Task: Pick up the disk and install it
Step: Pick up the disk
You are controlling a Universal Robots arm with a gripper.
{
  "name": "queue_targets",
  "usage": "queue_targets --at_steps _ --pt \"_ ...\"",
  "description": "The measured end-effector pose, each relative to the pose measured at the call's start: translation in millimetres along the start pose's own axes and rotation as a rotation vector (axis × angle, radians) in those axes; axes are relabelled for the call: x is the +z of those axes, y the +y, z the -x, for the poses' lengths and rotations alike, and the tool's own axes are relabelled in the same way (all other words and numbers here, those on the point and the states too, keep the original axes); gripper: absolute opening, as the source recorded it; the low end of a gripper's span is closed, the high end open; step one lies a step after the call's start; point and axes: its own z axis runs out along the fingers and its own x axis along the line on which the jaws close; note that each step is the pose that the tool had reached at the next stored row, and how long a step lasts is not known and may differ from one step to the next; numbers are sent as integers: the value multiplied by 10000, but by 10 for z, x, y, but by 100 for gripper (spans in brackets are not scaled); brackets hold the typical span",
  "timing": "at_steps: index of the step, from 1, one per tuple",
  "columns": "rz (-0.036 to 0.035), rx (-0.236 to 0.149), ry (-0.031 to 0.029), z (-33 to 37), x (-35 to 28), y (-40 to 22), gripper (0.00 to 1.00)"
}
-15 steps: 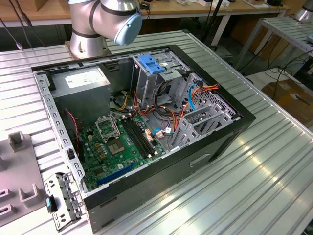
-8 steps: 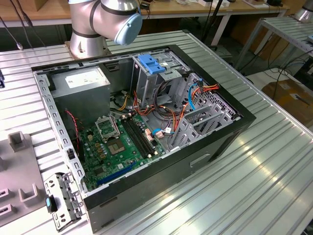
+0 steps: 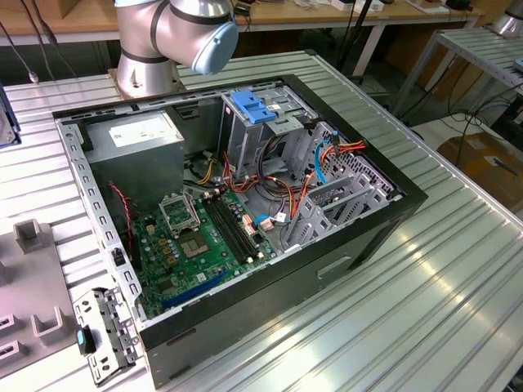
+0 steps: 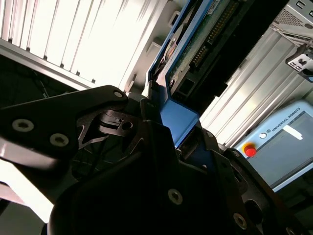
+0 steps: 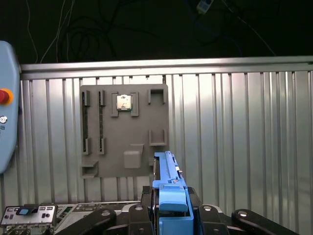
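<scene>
The jaws are clamped on the disk (image 5: 169, 193), which stands edge-on between them.

An open computer case (image 3: 270, 309) (green motherboard (image 3: 196, 245) exposed) lies on the ribbed table (image 3: 441, 302), near the arm (image 3: 176, 28).

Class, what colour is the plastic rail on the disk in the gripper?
Blue; the first wrist view shows the disk in the gripper best.
</scene>
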Motion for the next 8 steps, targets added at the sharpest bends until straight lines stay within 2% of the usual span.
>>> queue_targets --at_steps 8 --pt "1 0 1 -3 0 -120 37"
